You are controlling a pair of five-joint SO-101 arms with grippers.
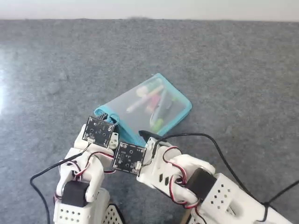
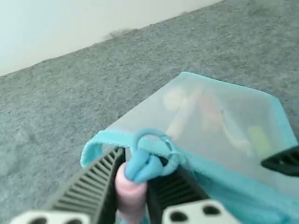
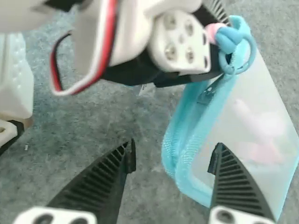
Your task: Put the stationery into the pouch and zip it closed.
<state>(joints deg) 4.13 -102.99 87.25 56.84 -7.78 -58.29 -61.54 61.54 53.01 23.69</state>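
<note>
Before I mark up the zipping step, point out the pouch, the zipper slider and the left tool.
pouch (image 1: 131, 105): high view, on its clear side panel.
zipper slider (image 3: 205, 95): right wrist view, on its dark body.
left tool (image 2: 142, 163): left wrist view, midway between its fingertips, at the blue loop.

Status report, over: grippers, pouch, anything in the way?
Left gripper shut on the loop of the pouch. Right gripper open, jaws astride pouch edge. Pens inside, zip looks part open. Grippers crowded together.
</note>
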